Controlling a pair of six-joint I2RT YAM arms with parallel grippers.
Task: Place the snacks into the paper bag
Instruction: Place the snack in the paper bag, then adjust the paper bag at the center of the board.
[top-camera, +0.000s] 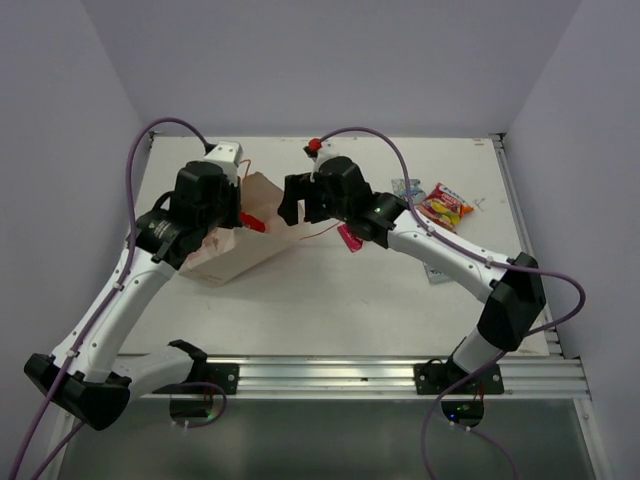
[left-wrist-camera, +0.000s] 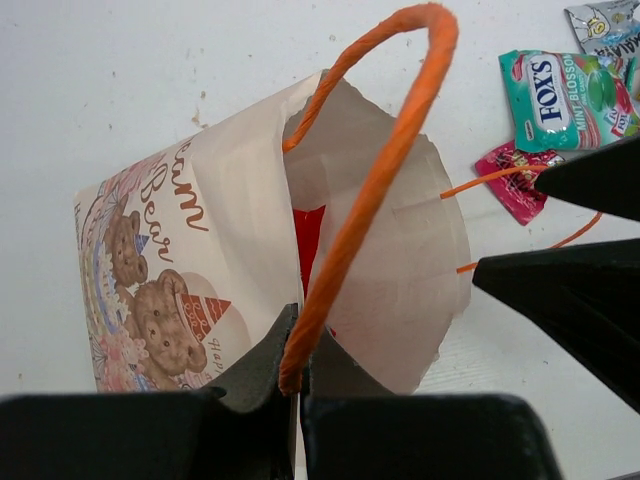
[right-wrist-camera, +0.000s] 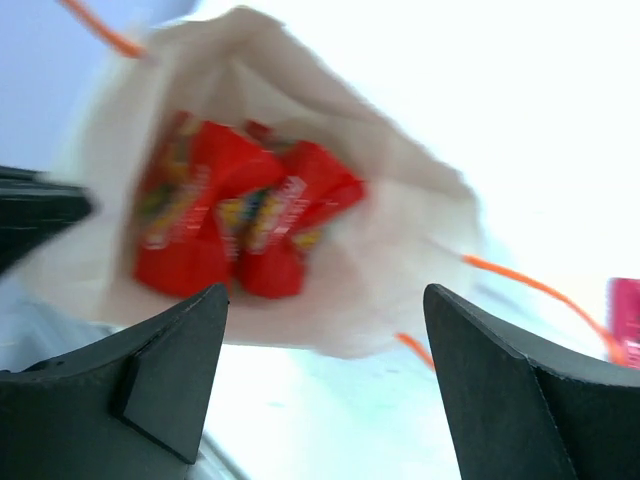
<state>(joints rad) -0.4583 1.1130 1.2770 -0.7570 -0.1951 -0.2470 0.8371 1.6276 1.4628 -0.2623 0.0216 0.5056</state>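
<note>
At bag mouth, L gripper pinched rim of paper bag; R gripper gaped wide, empty. Loose snacks looked light, slick, crinkly: prob. best nipped at an edge seam.

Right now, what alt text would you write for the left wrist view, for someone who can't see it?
The left end effector pinches the rim of a cream paper bag with an orange cord handle, printed with teddy bears, its mouth open; a red packet shows inside. On the white table beyond lie a teal FOX'S packet and a magenta packet.
</note>
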